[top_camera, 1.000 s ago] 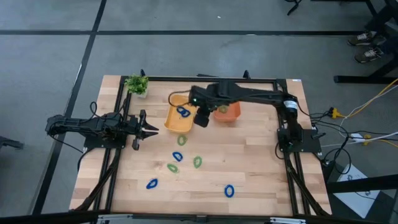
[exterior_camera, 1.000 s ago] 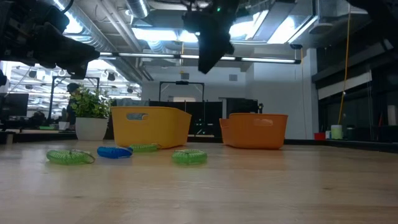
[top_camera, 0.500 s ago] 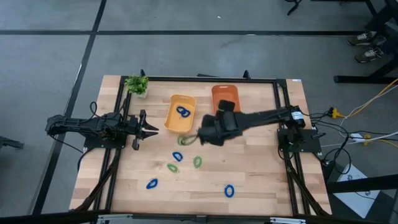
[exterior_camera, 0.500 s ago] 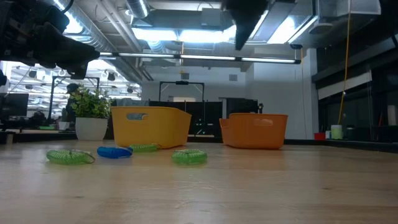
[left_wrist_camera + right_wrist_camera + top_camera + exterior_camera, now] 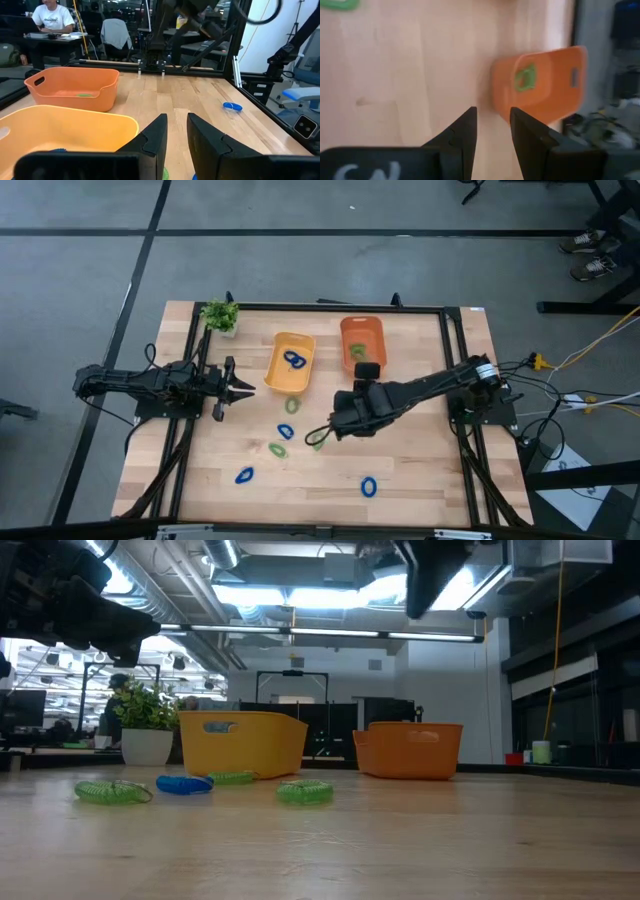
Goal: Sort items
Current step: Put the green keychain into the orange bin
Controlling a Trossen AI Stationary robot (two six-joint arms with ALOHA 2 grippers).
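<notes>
Right gripper point(image 5: 322, 431): swung within the last second from above the yellow bin point(image 5: 291, 363), past the orange bin point(image 5: 362, 343), out over the open table, now hovering near a green ring point(image 5: 318, 440), well above the table; fingers point(image 5: 465, 131) slightly apart with nothing between them. Reading: a drop-off finished, reach for the next item begun (a judgement only). Left gripper point(image 5: 243, 387): parked at the left edge of the table point(image 5: 420, 470), unmoved, fingers point(image 5: 156, 134) a little apart and empty. Already sorted: two blue rings point(image 5: 294, 360) in the yellow bin, one green ring point(image 5: 356, 355) in the orange bin. Still loose on the table: green ring point(image 5: 291, 406) just below the yellow bin, blue ring point(image 5: 285, 432) and green ring point(image 5: 277, 449) close together near the middle, blue ring point(image 5: 244, 475) toward the near-left corner, blue ring point(image 5: 369, 486) toward the near-right. Sorting judged less than half done. Potted plant point(image 5: 220, 316) at the far-left corner, apart from the work. Writing: pale markings on the right wrist housing point(image 5: 367, 170), too cropped to read; no brand or label legible elsewhere.
</notes>
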